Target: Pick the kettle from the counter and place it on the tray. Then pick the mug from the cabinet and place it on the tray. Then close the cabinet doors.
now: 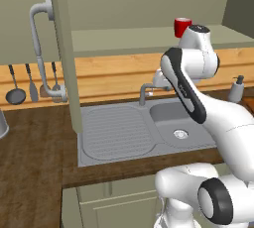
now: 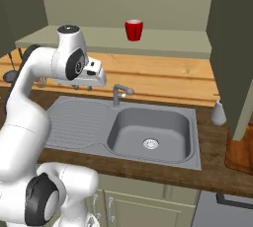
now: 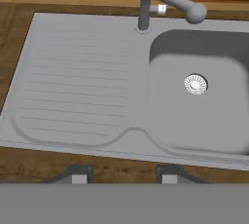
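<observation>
The red mug (image 2: 134, 29) stands upright on the shelf of the olive-green cabinet (image 2: 168, 41), also seen as the mug (image 1: 182, 27) just behind my arm. Both cabinet doors stand open, one at the left (image 1: 63, 48) and one at the right (image 2: 232, 48). My gripper (image 2: 82, 87) hangs above the sink's drainboard on the counter (image 2: 217, 147), pointing down. It is well below and left of the mug. Its fingertips (image 3: 78, 174) stand apart with nothing between them, so the gripper (image 3: 122, 175) is open. A corner of the reddish-brown tray (image 2: 241, 154) shows at the right edge. The kettle is out of view.
A grey steel sink (image 3: 73, 86) with a curved faucet (image 3: 168, 1) lies under the hand. A grey soap dispenser (image 2: 218, 113) stands right of the basin. Utensils (image 1: 30, 85) hang on the wall at the left, next to a grey pot (image 1: 2, 123).
</observation>
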{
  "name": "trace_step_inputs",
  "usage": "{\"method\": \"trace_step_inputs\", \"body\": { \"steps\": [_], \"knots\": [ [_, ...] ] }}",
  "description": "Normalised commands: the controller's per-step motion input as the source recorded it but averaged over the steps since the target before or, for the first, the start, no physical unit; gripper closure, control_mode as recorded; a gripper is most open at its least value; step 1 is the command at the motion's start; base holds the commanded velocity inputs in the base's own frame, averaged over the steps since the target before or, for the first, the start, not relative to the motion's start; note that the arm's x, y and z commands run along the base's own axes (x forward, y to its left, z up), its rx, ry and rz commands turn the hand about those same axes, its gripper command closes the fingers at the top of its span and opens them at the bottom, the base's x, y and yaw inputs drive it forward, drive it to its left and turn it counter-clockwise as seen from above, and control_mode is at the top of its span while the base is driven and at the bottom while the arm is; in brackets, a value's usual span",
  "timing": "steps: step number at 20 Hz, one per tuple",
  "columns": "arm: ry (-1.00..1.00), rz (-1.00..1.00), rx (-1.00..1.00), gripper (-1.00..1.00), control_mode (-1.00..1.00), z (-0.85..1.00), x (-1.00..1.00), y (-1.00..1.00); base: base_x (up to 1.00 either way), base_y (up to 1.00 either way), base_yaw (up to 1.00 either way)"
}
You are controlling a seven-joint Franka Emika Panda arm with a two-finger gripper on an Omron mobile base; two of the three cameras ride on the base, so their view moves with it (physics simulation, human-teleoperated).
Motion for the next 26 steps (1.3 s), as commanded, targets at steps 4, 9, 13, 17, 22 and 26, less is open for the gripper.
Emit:
{"method": "trace_step_inputs", "body": {
  "steps": [4, 9, 13, 17, 22, 26],
  "knots": [
    [-0.23, 0.0, -0.11, -1.0, -1.0, -0.03, -0.12, 0.05, 0.0, 0.0, 0.0],
    [-0.75, 0.0, -0.06, -1.0, -1.0, 0.09, -0.86, -0.21, 0.0, 0.0, 0.0],
    [-0.65, -0.07, -0.04, -1.0, -1.0, 0.5, -0.33, -0.37, 0.0, 0.0, 0.0],
    [-0.38, -0.17, -0.06, -1.0, -1.0, 0.64, 0.0, -0.36, 0.0, 0.0, 0.0],
    [-0.3, -0.12, -0.04, -1.0, -1.0, 0.6, 0.1, -0.3, 0.0, 0.0, 0.0],
    [-0.2, 0.0, -0.01, -1.0, -1.0, 0.58, 0.29, -0.13, 0.0, 0.0, 0.0]
  ]
}}
